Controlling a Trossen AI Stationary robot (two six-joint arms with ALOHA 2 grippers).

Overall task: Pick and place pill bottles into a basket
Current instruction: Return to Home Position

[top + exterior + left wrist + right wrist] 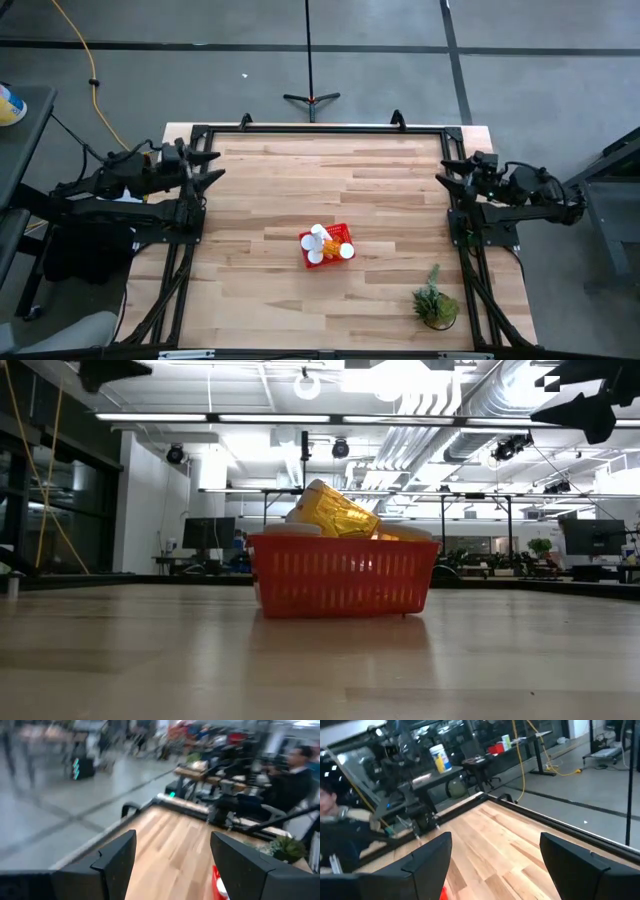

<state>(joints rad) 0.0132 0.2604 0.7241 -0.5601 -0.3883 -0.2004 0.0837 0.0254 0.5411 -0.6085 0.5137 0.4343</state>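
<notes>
The red mesh basket (pixel 326 246) stands on the wooden table a little near of its middle, with several white-capped pill bottles (pixel 319 238) piled in it. In the low view the basket (pixel 342 577) holds a tilted orange bottle (pixel 333 512) above its rim. My left gripper (pixel 212 165) is open and empty at the table's far left, well above the wood. My right gripper (pixel 445 172) is open and empty at the far right. The basket's edge shows in the left wrist view (pixel 216 882).
A small green potted plant (pixel 435 302) stands near the table's near right corner. Black frame rails (pixel 320 128) run along the table's far, left and right edges. A person sits beyond the table in the left wrist view (pixel 292 775).
</notes>
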